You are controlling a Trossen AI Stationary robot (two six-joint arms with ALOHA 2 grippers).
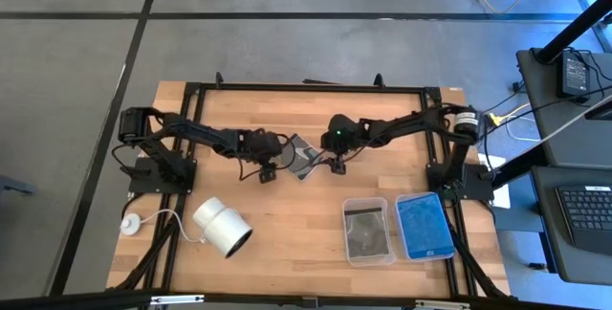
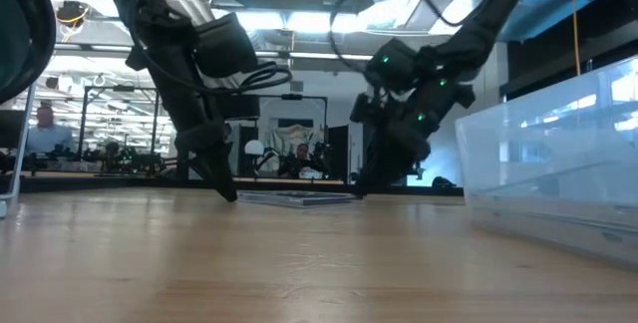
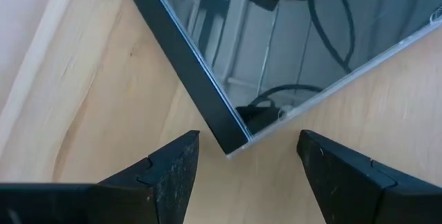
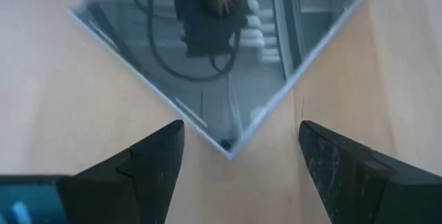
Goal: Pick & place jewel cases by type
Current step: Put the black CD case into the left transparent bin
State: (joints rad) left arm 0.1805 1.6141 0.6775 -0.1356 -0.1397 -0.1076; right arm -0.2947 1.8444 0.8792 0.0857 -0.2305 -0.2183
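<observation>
Near the table's (image 1: 287, 243) front left corner lies a white cylinder (image 1: 222, 226), well clear of the work. The left gripper (image 1: 269, 171) sits low toward the back edge, its fingers spread and empty, one corner of the grey jewel case (image 1: 303, 157) between them. That case lies flat at mid-table toward the back. The right gripper (image 1: 337, 165), also spread and empty, straddles the opposite corner. The case is probably light, stiff, slick and easily cracked; pinching a corner edge looks best. Bare wood surrounds it. By the front right corner stand a clear tray (image 1: 368, 231) and a blue-filled tray (image 1: 425, 225).

Both claws (image 1: 269, 174) (image 1: 337, 166) low, open, facing inward.
</observation>
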